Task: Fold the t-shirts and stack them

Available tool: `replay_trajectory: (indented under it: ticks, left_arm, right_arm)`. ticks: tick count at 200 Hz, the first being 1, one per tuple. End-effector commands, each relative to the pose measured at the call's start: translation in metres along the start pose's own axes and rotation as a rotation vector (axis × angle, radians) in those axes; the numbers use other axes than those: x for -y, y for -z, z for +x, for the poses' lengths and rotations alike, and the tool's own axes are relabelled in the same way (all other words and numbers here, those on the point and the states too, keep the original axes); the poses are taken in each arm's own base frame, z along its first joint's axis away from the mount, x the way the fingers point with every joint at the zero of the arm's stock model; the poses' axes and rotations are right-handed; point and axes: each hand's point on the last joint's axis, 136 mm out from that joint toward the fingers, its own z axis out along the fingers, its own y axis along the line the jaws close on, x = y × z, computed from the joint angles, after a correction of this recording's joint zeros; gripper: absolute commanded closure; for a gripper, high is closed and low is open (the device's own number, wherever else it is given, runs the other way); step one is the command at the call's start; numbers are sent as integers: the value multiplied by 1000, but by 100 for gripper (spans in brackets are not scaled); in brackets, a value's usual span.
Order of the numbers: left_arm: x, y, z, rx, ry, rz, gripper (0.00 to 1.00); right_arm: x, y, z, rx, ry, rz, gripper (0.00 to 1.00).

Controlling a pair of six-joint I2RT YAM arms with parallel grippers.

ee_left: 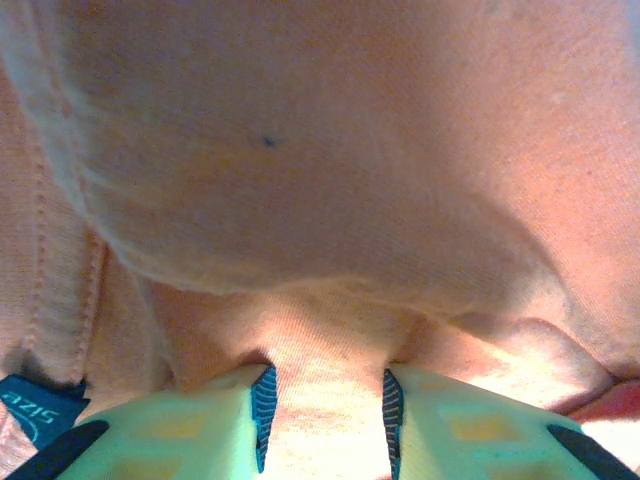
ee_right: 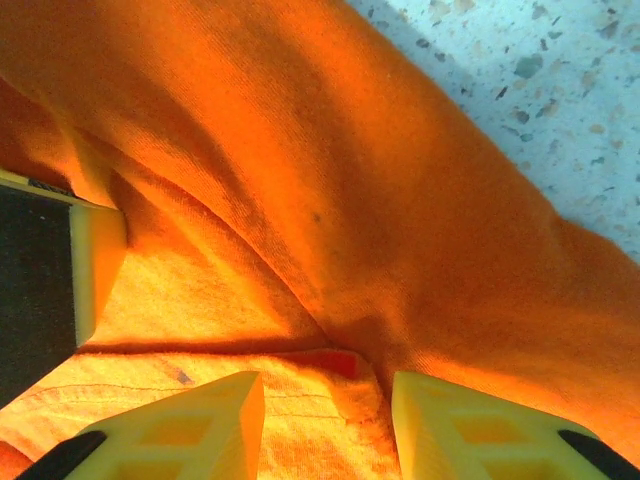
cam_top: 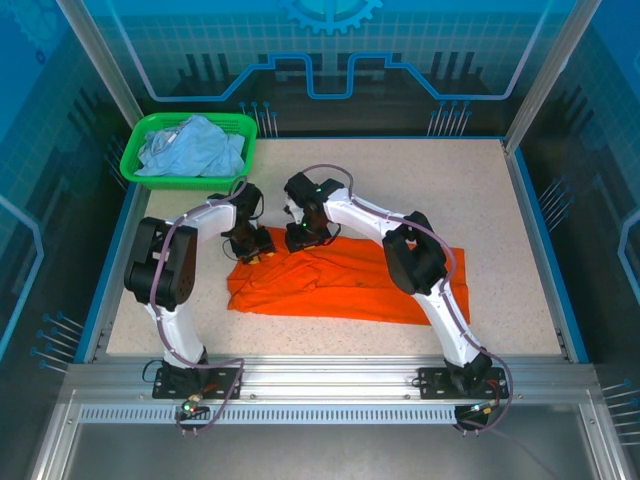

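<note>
The bright orange t-shirt [cam_top: 340, 285] lies in a long folded band across the middle of the table. Both grippers sit side by side at its far left edge. My left gripper [cam_top: 257, 248] is part open over the orange cloth [ee_left: 325, 400], which fills the gap between its fingers [ee_left: 225, 420]; a blue size label [ee_left: 30, 405] shows at the lower left. My right gripper [cam_top: 300, 238] is part open at a raised fold of the same shirt [ee_right: 330, 375]. The pale blue t-shirt [cam_top: 190, 148] lies crumpled in the green basket [cam_top: 135, 160].
The green basket stands at the far left corner of the speckled table [cam_top: 450, 190]. Bare tabletop [ee_right: 560, 90] shows just beyond the shirt's edge. The other gripper's yellow finger [ee_right: 95, 265] is close on the left in the right wrist view.
</note>
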Motion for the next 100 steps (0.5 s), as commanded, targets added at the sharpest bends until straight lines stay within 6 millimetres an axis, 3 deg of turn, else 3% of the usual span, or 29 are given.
replay_trajectory:
  ticks: [1, 100]
  left_arm:
    - [-16, -8, 6, -45, -3, -66, 62]
    - [-14, -9, 5, -48, 0, -61, 61]
  right_arm:
    - [-1, 10, -4, 15, 11, 1, 59]
    - [-3, -4, 2, -32, 24, -12, 65]
